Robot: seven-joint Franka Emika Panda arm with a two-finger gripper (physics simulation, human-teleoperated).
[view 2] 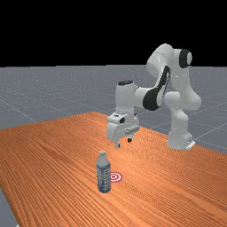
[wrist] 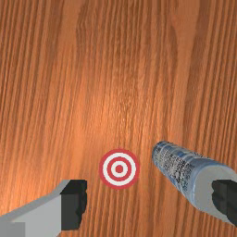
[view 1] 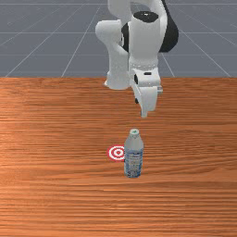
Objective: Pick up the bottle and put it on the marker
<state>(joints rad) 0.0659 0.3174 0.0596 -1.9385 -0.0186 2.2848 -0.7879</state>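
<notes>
Now, nearest my front camera, the bottle point(view 1: 133, 159) stands upright on the bench point(view 1: 55, 194). Just beside it, toward the front view's left and slightly farther back, lies the marker point(view 1: 115, 152); the wrist view shows me a gap between them. Beyond, raised above the bench, I have the gripper point(view 2: 124, 142) with its fingers point(wrist: 74, 208) spread wide. Farthest off stands the arm's base point(view 1: 118, 79).

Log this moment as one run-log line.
end effector: open, above table | blue-labelled bottle: upright, beside bullseye marker, not on it | grasp: none | placement: not done
</notes>
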